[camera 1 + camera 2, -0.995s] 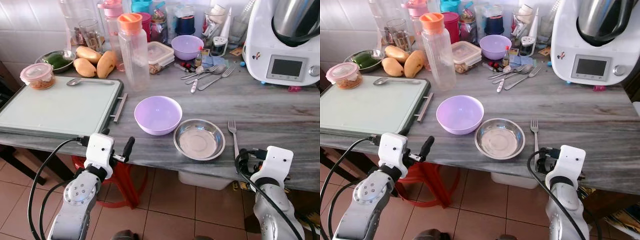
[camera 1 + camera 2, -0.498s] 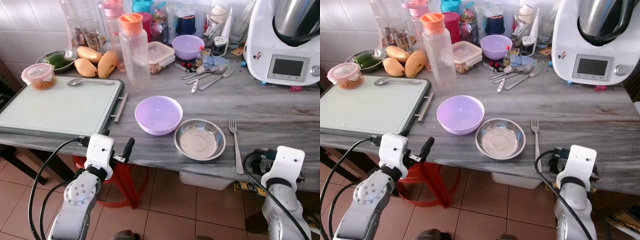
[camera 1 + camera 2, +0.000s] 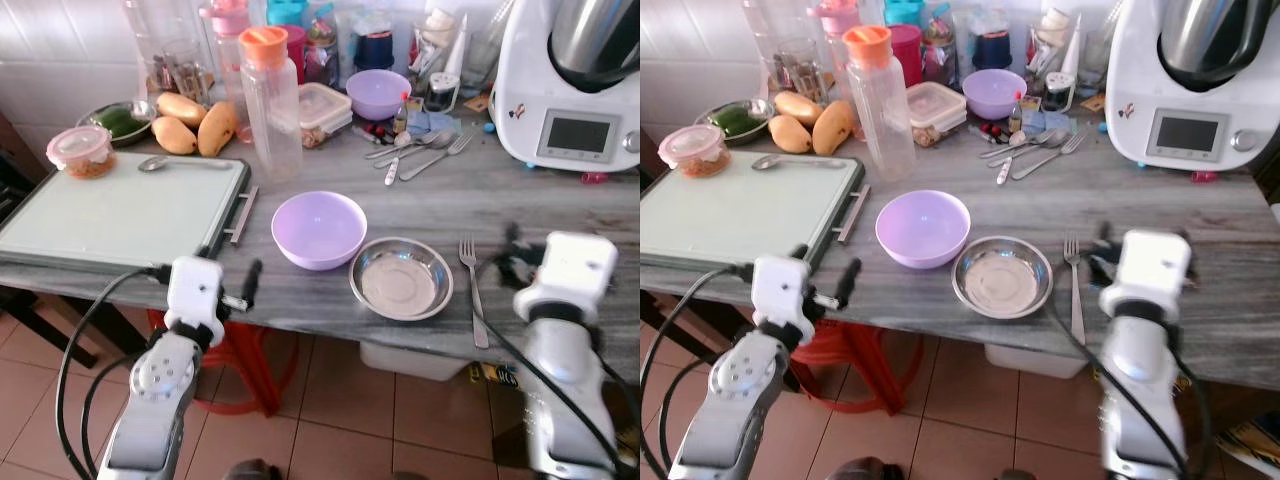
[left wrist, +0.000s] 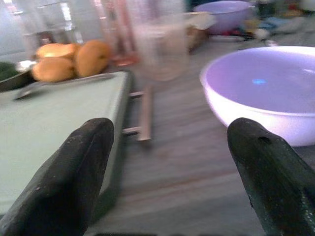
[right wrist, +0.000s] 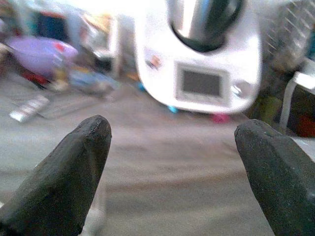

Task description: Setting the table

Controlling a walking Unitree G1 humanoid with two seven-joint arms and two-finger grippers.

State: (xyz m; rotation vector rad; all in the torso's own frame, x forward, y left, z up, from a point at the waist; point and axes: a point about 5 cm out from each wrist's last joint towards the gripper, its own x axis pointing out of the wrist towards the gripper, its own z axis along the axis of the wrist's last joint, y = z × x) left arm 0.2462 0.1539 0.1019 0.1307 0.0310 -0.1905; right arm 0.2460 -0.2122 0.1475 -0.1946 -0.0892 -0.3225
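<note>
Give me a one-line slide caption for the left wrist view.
Open left gripper faces the purple bowl on the grey counter, green tray beside it.

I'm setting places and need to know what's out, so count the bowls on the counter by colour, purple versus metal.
Purple bowls: 2, one near the front edge and one at the back among the jars.
Metal bowls: 2, one beside the front purple bowl and one holding green produce at the far left.
Total: 4
</note>
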